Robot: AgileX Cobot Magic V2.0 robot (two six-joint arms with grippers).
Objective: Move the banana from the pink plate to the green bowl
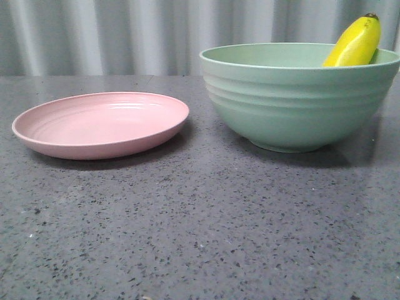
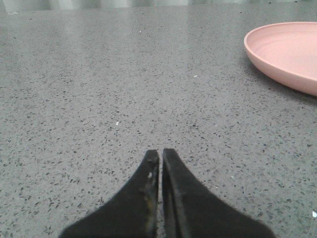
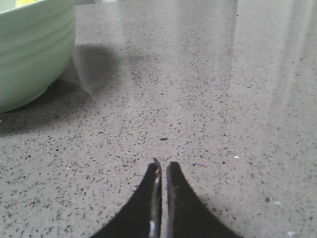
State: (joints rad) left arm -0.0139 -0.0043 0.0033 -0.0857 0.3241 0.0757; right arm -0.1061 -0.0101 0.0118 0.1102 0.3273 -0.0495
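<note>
The banana (image 1: 356,42) leans inside the green bowl (image 1: 294,100) toward the worktop's (image 1: 200,225) right edge, dark tip above the rim. The pink plate (image 1: 100,124) sits left of it, bare. The left hand (image 2: 161,154) and right hand (image 3: 163,166) are both closed together, holding nothing, low over bare worktop.

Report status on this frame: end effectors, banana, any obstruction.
Left end effector shut, empty. Right end effector shut, empty. Banana in green bowl, tip above rim; pink plate empty. No obstruction seen.
</note>
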